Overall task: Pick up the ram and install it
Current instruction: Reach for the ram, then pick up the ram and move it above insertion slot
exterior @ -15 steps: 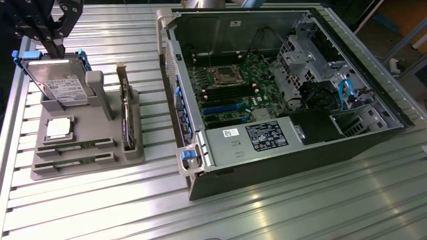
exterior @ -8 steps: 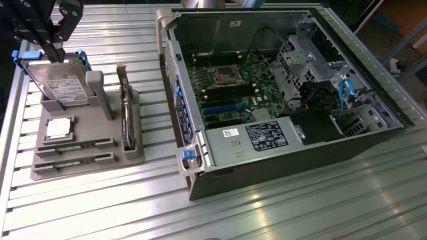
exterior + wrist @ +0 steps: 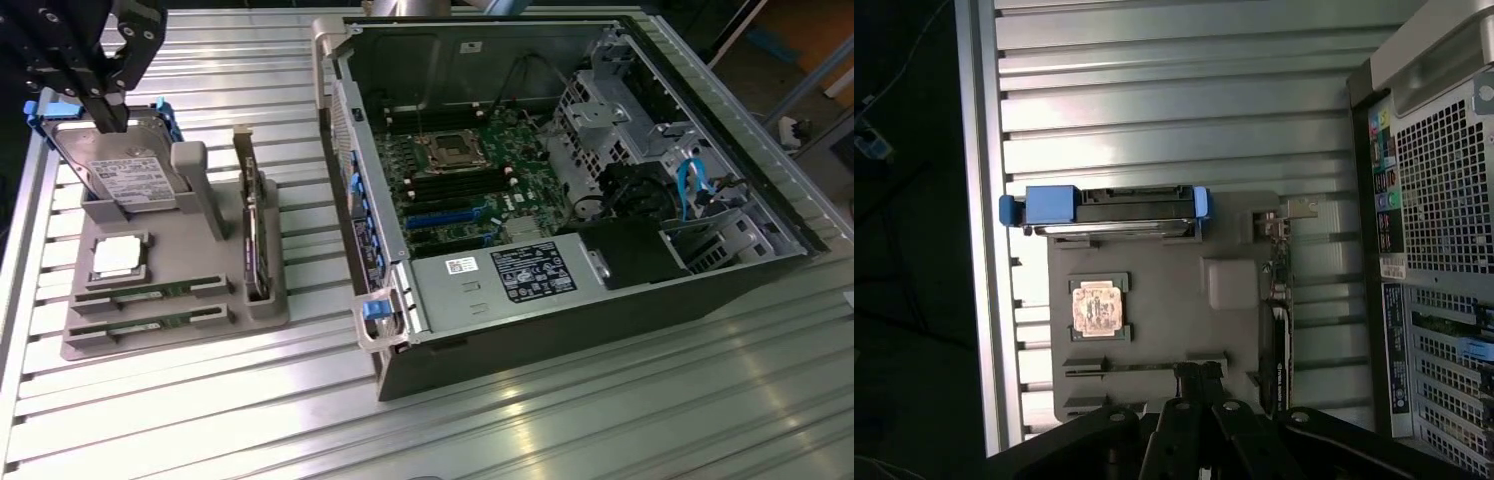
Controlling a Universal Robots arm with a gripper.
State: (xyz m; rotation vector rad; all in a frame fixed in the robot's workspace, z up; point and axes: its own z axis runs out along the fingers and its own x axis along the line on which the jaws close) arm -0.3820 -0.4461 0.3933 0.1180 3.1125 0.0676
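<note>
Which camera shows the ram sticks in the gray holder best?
The exterior view: both ram sticks lie in slots of the gray holder, green boards visible along their length. In the wrist view the ram sticks are thin edge-on lines, one partly behind the pincer.

Counted across the bench (image 3: 534, 430): one grey holder (image 3: 194, 190) at the left of the exterior view, and on it two sticks of ram, the upper ram (image 3: 150, 291) and the lower ram (image 3: 144, 325), both at the lower left of the frame. The holder also carries one processor chip (image 3: 118, 255), one hard drive (image 3: 127, 180) and one dark card (image 3: 254, 240) on edge. One open computer case (image 3: 427, 70) stands at the centre and right. One hand (image 3: 107, 112) is at the upper left.
</note>
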